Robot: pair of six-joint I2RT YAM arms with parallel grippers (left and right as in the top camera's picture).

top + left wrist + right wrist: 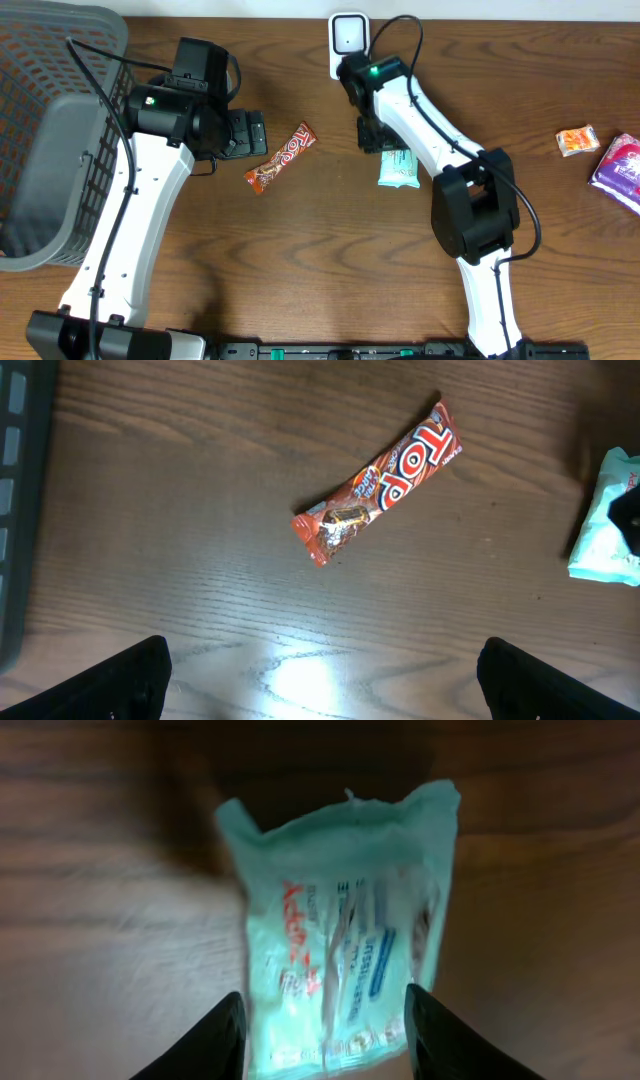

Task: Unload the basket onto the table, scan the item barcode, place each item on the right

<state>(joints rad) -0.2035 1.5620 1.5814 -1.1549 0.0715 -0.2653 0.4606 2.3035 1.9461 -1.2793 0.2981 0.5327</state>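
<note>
**Operator:** Where is the item, and what is the right tool doing?

**Guide:** You will find the mint-green packet (pixel 398 170) lying on the table (pixel 300 260) near the middle, a little in front of the white scanner (pixel 347 35) at the far edge. The right gripper (pixel 325 1025) stands over the packet's far end. In your right wrist view its fingers (pixel 225 1040) are partly apart and flank the packet, one at each long edge. You cannot tell from these views whether they press on the wrapper or only sit against it.

**Operator:** And the left side?

**Guide:** Your left gripper (pixel 322 680) is spread wide and holds nothing; only wood shows between its fingertips. A red-orange candy bar (pixel 385 480) lies diagonally just beyond it, apart from the mint-green packet. Note also the grey basket (pixel 55 190) at the left edge. An orange packet (pixel 577 140) and a purple packet (pixel 620 170) lie at the right edge, well apart from both arms.
</note>
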